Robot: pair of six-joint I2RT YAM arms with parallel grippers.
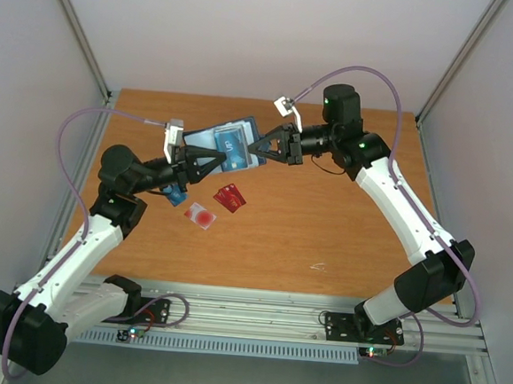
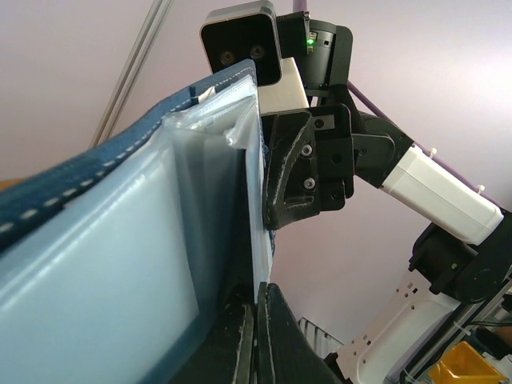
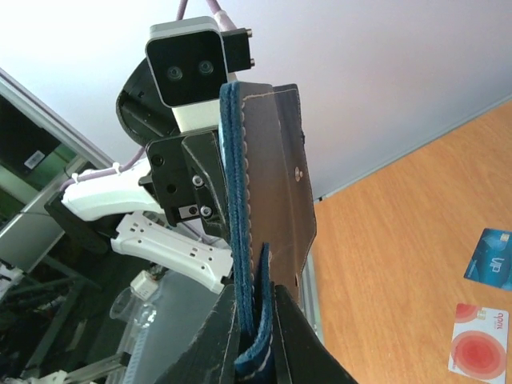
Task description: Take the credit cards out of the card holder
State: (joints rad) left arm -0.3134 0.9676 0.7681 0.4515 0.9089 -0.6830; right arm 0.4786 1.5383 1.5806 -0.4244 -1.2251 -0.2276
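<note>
The dark navy card holder hangs open above the table between both grippers. A bluish card with a white logo shows in one pocket. My right gripper is shut on the holder's right edge; the right wrist view shows its jaws pinching the blue stitched flap beside the brown snap tab. My left gripper is shut on a thin pale edge among the holder's clear pockets; card or pocket sheet, I cannot tell. On the table lie overlapping red cards, a pale card with a red circle and a teal-blue card.
The wooden table is walled left, right and back by pale panels with metal posts. An aluminium rail runs along the near edge by the arm bases. A small white scrap lies front right.
</note>
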